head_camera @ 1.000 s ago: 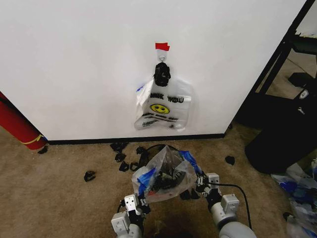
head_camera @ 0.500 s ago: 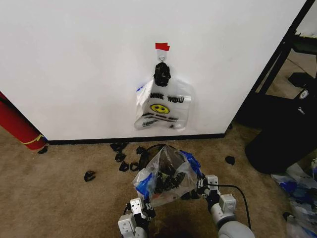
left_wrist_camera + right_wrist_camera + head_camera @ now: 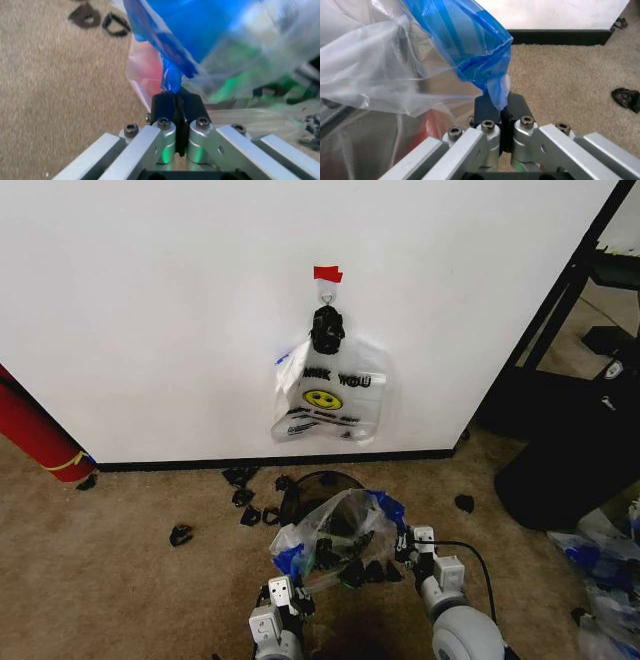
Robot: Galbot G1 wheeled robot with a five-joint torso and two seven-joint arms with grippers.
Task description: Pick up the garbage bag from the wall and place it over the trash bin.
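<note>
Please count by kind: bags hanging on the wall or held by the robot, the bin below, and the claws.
Bags: 2 (garbage bag, smiley bag)
Trash bin: 1
Claws: 2 (left claw, right claw)
Total: 5

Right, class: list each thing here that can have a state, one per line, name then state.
Garbage bag: held spread between both grippers, low over the bin.
Left gripper: shut on the bag's edge.
Right gripper: shut on the bag's edge.
Trash bin: upright, mostly hidden under the bag.
Smiley bag: hanging on the wall hook.
</note>
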